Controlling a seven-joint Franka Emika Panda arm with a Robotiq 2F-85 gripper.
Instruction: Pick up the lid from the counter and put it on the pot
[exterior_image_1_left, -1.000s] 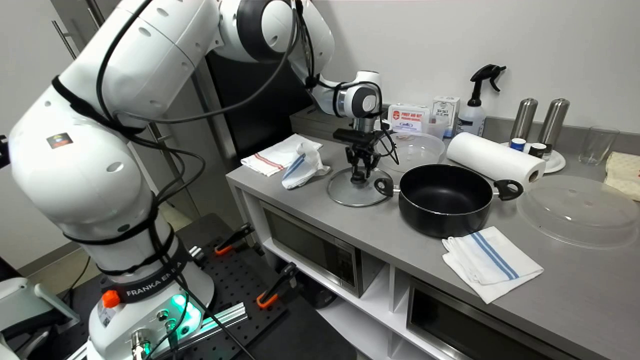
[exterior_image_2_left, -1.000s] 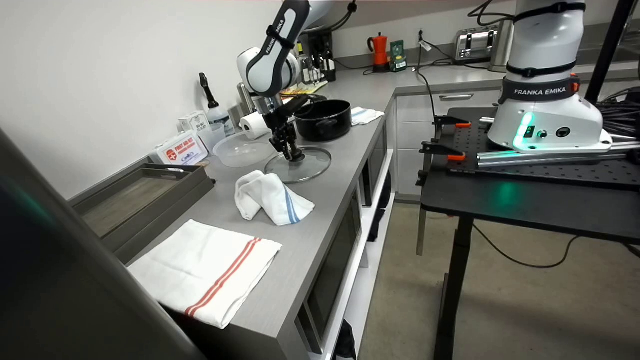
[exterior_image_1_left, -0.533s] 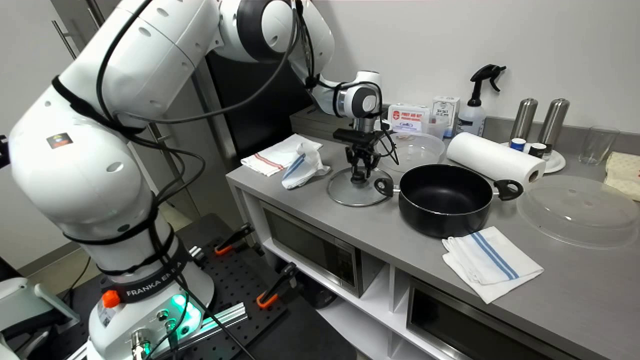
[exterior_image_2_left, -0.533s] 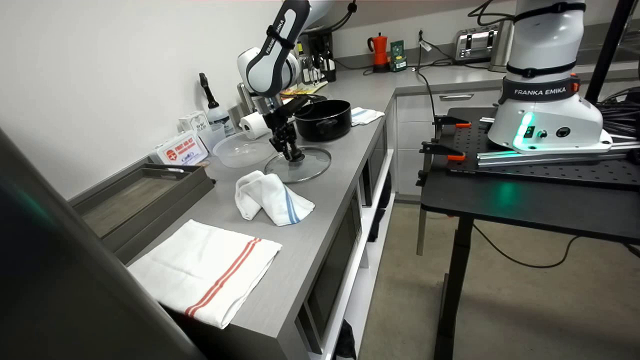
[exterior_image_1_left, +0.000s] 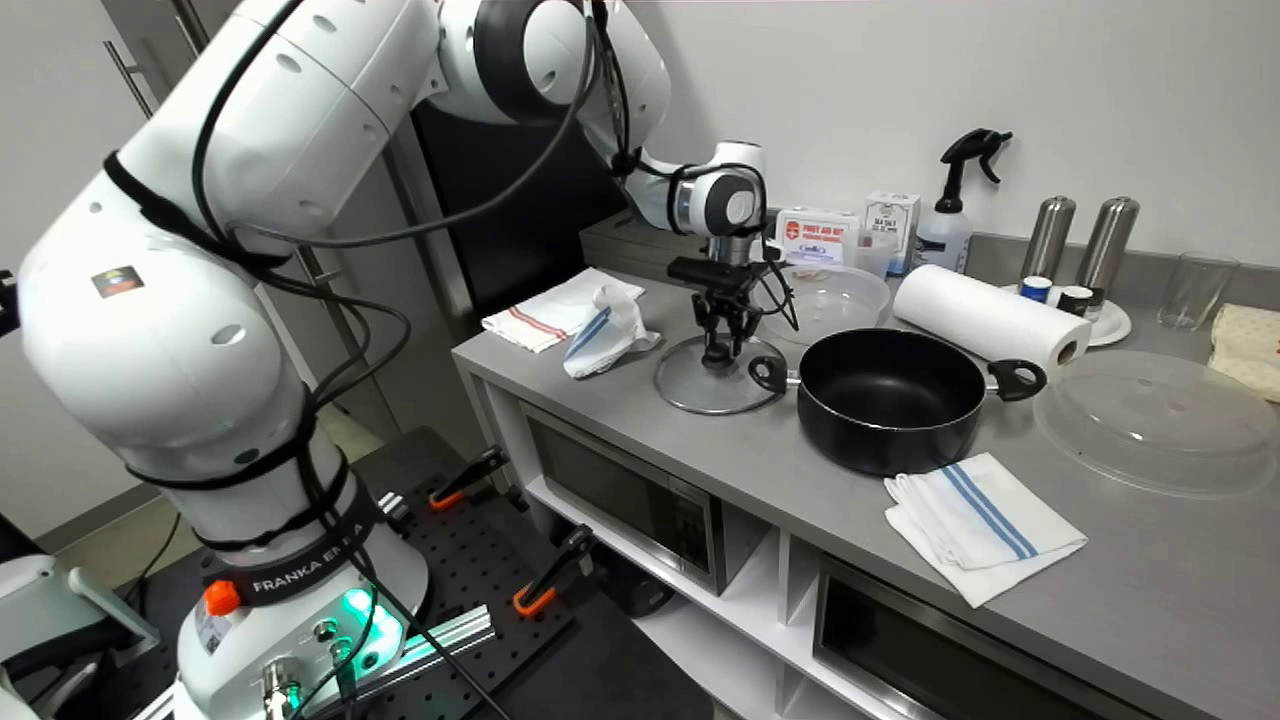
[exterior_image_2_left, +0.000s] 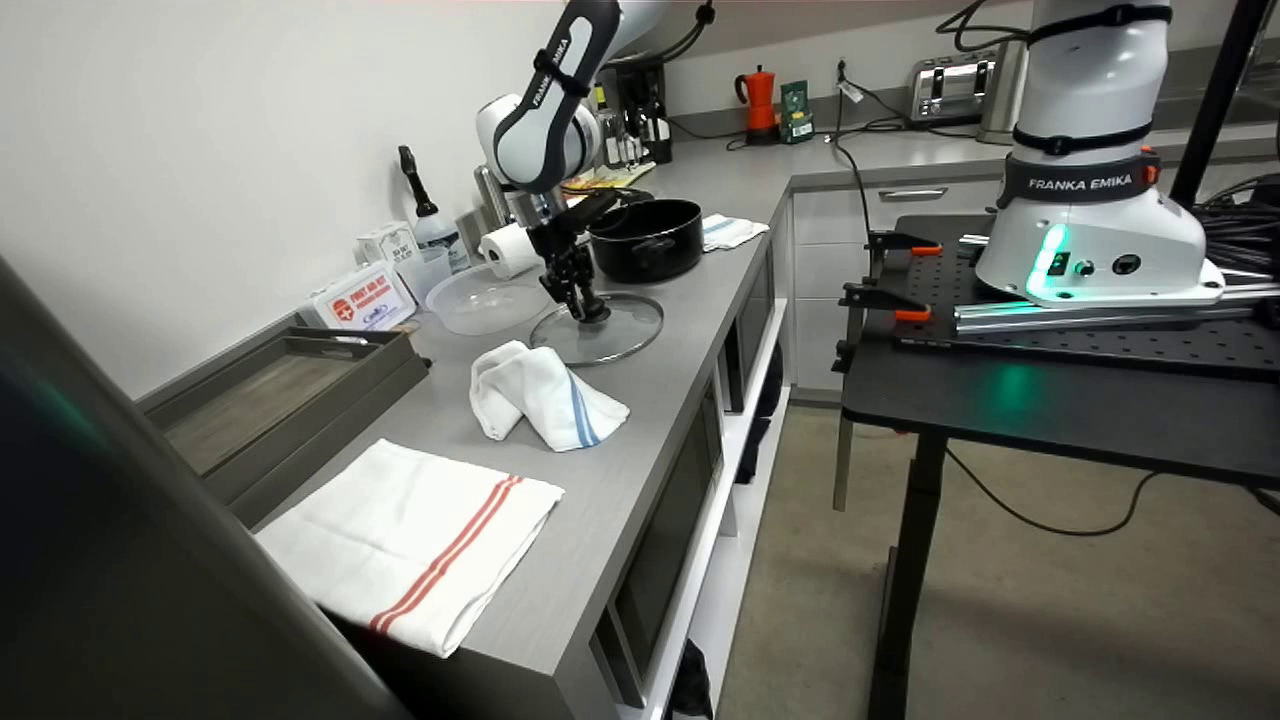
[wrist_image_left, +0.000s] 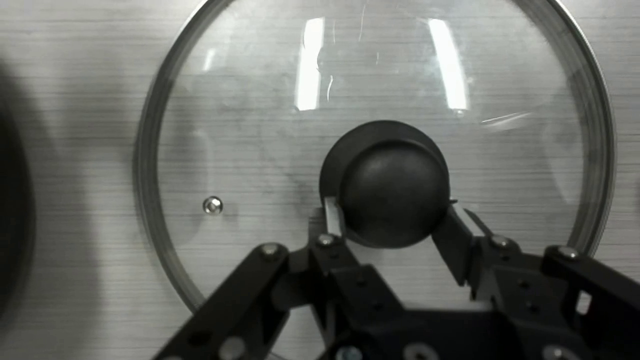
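Note:
The lid is a round clear glass disc with a metal rim and dark knob. It lies flat at or just over the grey counter, beside the pot. It also shows in an exterior view and in the wrist view. My gripper has one finger on each side of the knob, both touching it; it also shows in both exterior views. The black pot stands uncovered, its handle reaching over the lid's edge. The pot also shows in an exterior view; its dark edge shows in the wrist view.
Near the lid are a crumpled towel, a folded red-striped towel and a clear bowl. A paper roll, a clear disc and a blue-striped towel surround the pot.
The gripper and lid have not moved. The pot and other objects stay where they were.

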